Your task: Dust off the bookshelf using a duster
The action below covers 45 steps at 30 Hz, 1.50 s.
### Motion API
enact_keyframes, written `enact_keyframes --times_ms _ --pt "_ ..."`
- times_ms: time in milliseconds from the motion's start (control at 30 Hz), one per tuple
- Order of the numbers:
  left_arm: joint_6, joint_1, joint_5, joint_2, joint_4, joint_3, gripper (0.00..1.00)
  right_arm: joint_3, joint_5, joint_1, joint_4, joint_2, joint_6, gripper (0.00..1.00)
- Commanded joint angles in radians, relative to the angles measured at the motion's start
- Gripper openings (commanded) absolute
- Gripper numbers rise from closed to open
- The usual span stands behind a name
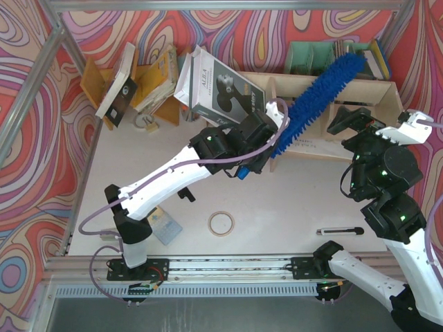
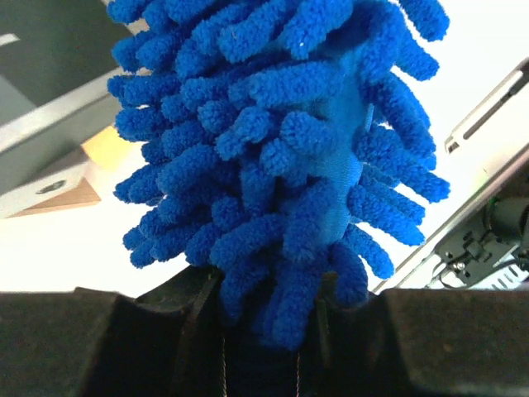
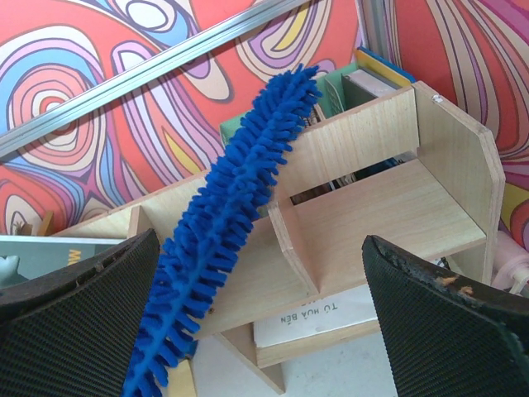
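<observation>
Backdrop: swirl-patterned walls (image 1: 228, 28) in red, purple and blue, with metal framing, closed the pale counter (image 1: 277, 200) on its far side and both flanks.
Duster (image 1: 324, 88): its long axis ran diagonally away from the left tool, ahead and to that tool's right. The fluffy tip pointed at the far right corner, and a short blue handle end stuck out behind the tool.
Left tool (image 1: 266, 142): clamped shut on the duster at the base of the fluff.
Bookshelf (image 1: 379, 93): it stood ahead and to the right of the left tool. The duster's fluff crossed over its top edge, though whether they touched could not be told.
Right tool (image 1: 350, 119): its jaws were spread wide with nothing between them, and it sat just right of the duster's mid-length, facing the shelf's right compartments.
Left wrist view: blue fluff filled the middle of the frame, rising from between the dark fingers (image 2: 99, 347). The shelf did not show.
Right wrist view: this showed the duster's length lying against the plywood, the upright dividers, and a printed white sheet (image 3: 331, 318) on the lower shelf.
Top view: only here did a tape ring (image 1: 221, 223) appear, on the counter behind both tools.
Edges: a grey boxed item (image 1: 221, 93) leaned just left of the left tool, and a teal organiser (image 1: 311, 59) sat just left of the duster's tip. The shelf's right end stood near the right wall. The widest open stretch of counter lay behind the left tool.
</observation>
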State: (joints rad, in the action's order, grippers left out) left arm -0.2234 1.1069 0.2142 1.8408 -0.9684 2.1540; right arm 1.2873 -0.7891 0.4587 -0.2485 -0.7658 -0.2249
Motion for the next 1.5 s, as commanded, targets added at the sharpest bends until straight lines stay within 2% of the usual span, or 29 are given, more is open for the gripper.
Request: enact_keyframes --times_ms 0,200,367,567,867,1000,1167,1300,1467 --pt "0.034 0.042 -0.043 -0.002 0.016 0.052 0.00 0.000 -0.022 0.001 0.004 0.013 0.013 0.99" --pt "0.051 0.102 -0.027 0.013 -0.013 0.092 0.00 0.031 -0.029 0.001 0.021 0.026 0.045 0.99" --pt "0.043 0.140 -0.016 -0.008 -0.023 0.061 0.00 0.038 -0.044 0.001 0.026 0.033 0.062 0.99" --pt "0.041 0.146 0.016 -0.022 0.013 0.070 0.00 0.053 -0.042 0.001 0.029 0.037 0.062 0.99" --pt "0.035 0.102 -0.006 0.167 -0.002 0.339 0.00 0.116 -0.030 0.001 0.030 0.035 0.075 0.99" --pt "0.076 0.091 -0.013 0.258 0.010 0.464 0.00 0.127 -0.020 0.001 0.020 0.031 0.064 0.99" --pt "0.125 0.091 -0.062 0.272 0.163 0.405 0.00 0.118 -0.019 0.001 0.009 0.033 0.046 0.99" --pt "0.121 0.091 -0.111 0.333 0.154 0.484 0.00 0.099 -0.022 0.001 0.005 0.038 0.039 0.99" --pt "0.087 0.093 -0.218 0.353 0.173 0.461 0.00 0.082 -0.027 0.001 0.006 0.038 0.038 0.99"
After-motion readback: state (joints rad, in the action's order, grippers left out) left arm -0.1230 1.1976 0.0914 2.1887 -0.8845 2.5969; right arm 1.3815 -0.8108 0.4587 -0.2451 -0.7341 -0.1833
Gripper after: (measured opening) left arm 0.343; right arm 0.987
